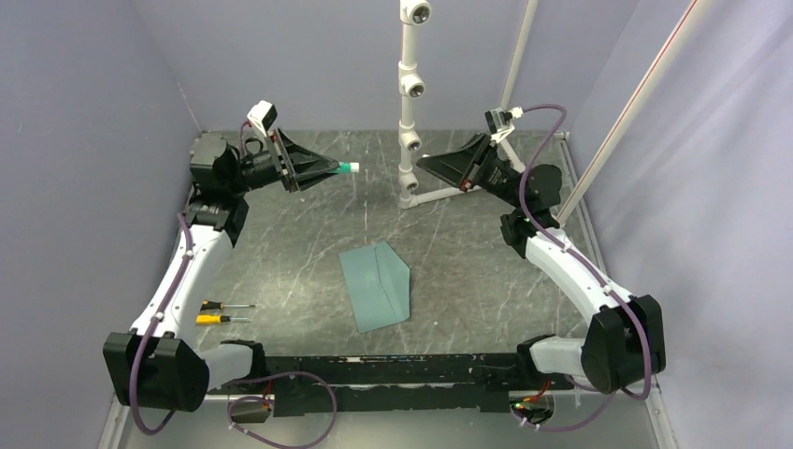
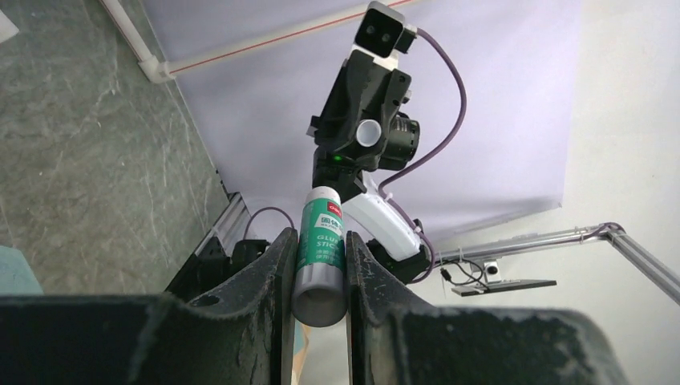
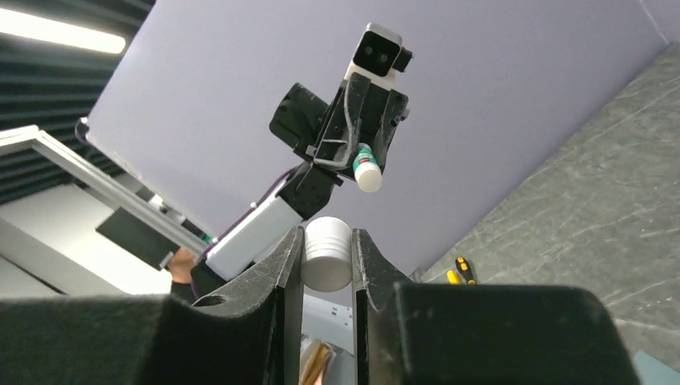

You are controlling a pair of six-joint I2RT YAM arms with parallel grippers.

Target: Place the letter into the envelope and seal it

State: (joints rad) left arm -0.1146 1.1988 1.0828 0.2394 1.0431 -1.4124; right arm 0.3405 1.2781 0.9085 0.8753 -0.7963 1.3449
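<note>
The teal envelope (image 1: 376, 285) lies flat on the dark table in the middle, its flap folded toward the right. The letter is out of view. High over the back of the table, my left gripper (image 1: 337, 168) is shut on a green glue stick (image 2: 321, 257), whose white uncapped end points at the right arm. Facing it from the right, my right gripper (image 1: 423, 163) is shut on the stick's white ribbed cap (image 3: 327, 253). A gap separates the cap from the glue stick (image 3: 366, 170).
Two screwdrivers (image 1: 224, 306), one black-handled and one yellow-handled, lie on the table at the near left. A white pipe stand (image 1: 410, 103) with fittings rises at the back centre, close behind the right gripper. Purple walls close in the left, back and right.
</note>
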